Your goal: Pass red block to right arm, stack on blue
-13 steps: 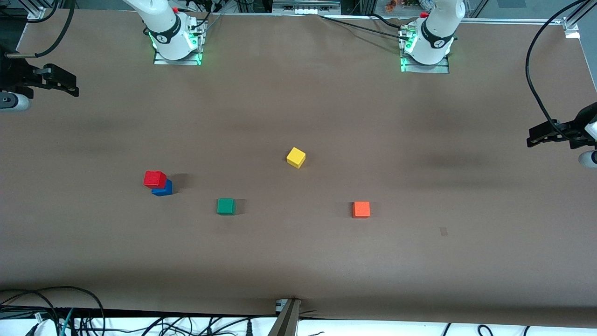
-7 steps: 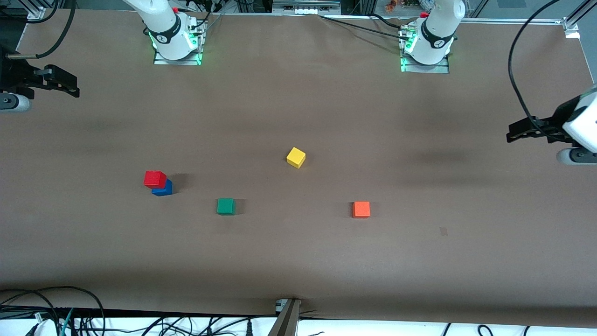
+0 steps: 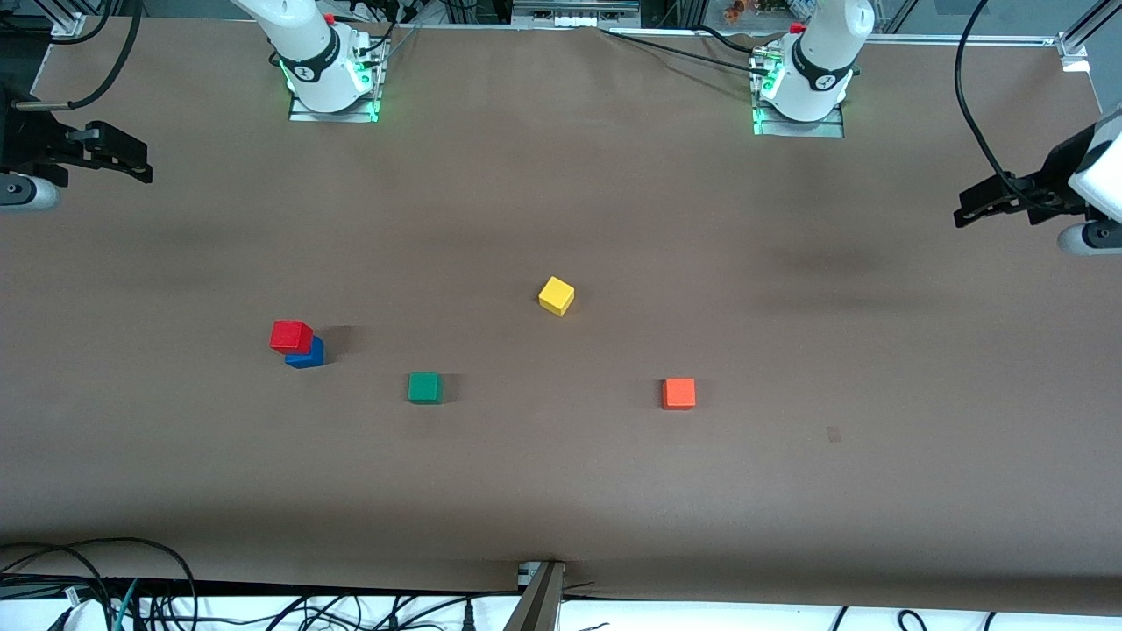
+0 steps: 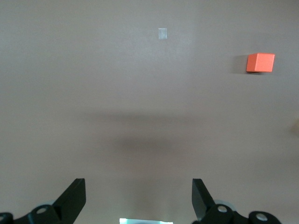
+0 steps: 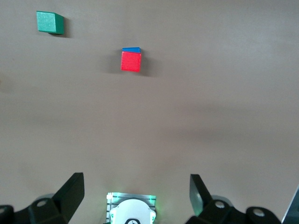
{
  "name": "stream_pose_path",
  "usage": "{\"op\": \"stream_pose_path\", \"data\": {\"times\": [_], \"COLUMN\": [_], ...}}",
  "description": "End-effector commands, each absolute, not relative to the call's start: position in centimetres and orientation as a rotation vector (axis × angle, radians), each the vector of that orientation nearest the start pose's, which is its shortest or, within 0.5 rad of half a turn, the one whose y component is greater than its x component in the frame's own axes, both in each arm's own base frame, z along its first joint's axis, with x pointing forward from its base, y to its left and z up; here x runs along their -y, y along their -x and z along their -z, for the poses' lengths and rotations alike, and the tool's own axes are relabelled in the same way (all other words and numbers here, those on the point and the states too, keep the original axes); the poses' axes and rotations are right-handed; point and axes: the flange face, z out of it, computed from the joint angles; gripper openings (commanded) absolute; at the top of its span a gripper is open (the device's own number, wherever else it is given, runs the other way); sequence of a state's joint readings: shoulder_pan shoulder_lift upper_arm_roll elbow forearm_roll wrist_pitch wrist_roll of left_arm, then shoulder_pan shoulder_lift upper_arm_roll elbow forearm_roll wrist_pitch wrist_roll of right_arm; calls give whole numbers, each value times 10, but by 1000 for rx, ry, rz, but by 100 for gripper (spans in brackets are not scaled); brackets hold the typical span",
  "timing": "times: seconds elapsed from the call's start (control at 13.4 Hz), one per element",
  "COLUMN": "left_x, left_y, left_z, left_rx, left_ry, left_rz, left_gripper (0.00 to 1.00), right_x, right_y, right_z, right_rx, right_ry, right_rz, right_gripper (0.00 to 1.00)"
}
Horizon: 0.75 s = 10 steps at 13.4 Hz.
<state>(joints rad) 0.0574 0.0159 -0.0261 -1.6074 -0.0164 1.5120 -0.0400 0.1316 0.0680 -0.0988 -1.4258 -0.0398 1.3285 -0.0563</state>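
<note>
The red block [image 3: 291, 336] sits on top of the blue cube [image 3: 307, 354], slightly offset, toward the right arm's end of the table. Both show in the right wrist view, red block [image 5: 131, 61] over blue cube [image 5: 131, 49]. My right gripper [image 3: 140, 166] is open and empty, high over the table's edge at the right arm's end; in its wrist view [image 5: 135, 193] the jaws stand wide apart. My left gripper [image 3: 964, 215] is open and empty, high over the left arm's end; in its wrist view [image 4: 138, 196] it is spread wide.
A yellow cube [image 3: 557, 295] lies mid-table. A green cube [image 3: 424, 387] lies nearer the front camera, beside the stack; it also shows in the right wrist view [image 5: 50, 22]. An orange cube [image 3: 678, 393] lies toward the left arm's end, also in the left wrist view [image 4: 260, 62].
My left gripper has moved a little away from the front camera, at about the same height. The right gripper and all cubes have stayed put.
</note>
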Motion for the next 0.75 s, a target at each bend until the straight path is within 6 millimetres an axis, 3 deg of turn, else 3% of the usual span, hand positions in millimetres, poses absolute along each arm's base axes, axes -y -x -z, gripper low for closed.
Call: {"op": "stream_pose_path", "data": {"times": [0.0, 0.15, 0.37, 0.67], "left_x": [-12, -13, -15, -18], "left_y": [-546, -547, -565, -568], "left_z": [-597, -598, -609, -619], "left_rx": [124, 116, 101, 125], "left_ry": [3168, 3160, 3131, 3130], "left_rz": [-164, -153, -101, -67], "left_gripper": [100, 100, 100, 100], "right_x": [-11, -11, -12, -11], "right_y": [-550, -550, -550, -550], "right_z": [-639, -639, -639, -639], "right_rx": [97, 97, 104, 102], "right_ry": [3150, 3150, 3150, 3149], "right_rz": [-249, -249, -247, -247], "right_gripper": [100, 100, 100, 100]}}
